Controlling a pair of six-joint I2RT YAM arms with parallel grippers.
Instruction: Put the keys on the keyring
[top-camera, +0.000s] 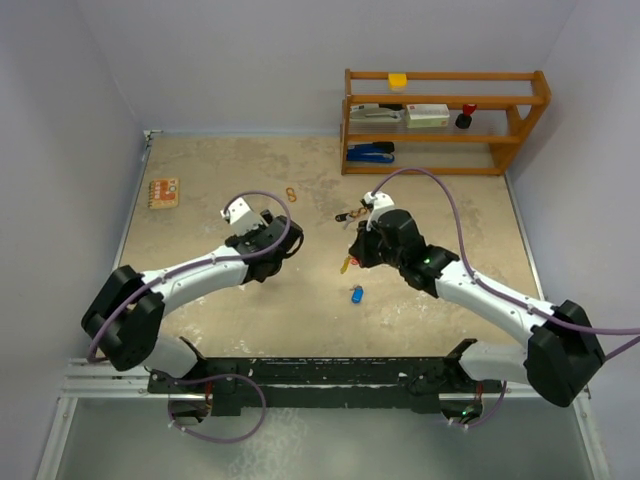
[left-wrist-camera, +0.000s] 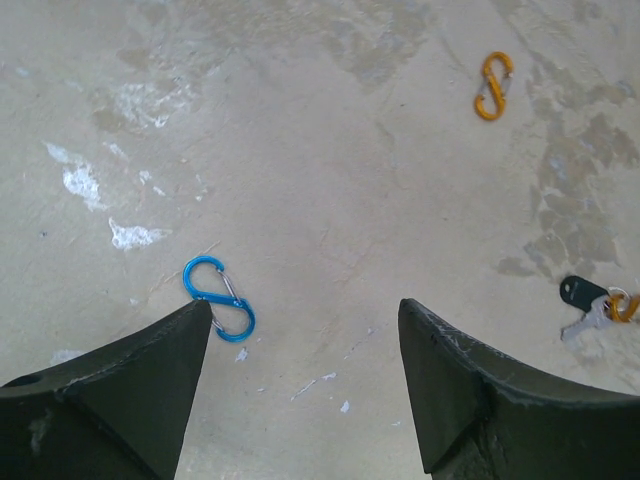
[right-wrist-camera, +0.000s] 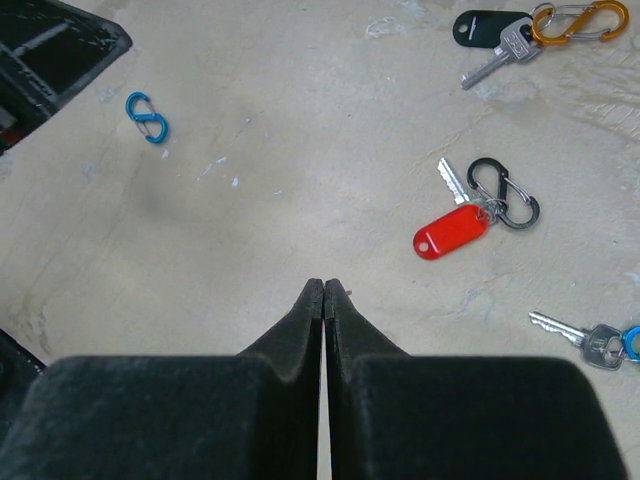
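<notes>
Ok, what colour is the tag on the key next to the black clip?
The tag is red, clearest in the right wrist view.

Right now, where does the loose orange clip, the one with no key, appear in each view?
Top external: loose orange clip, just left of centre, upper half.
Left wrist: the clip sits upper right.
Right wrist: not in it.
Shared landmark: black-headed key, touching another orange clip.
</notes>
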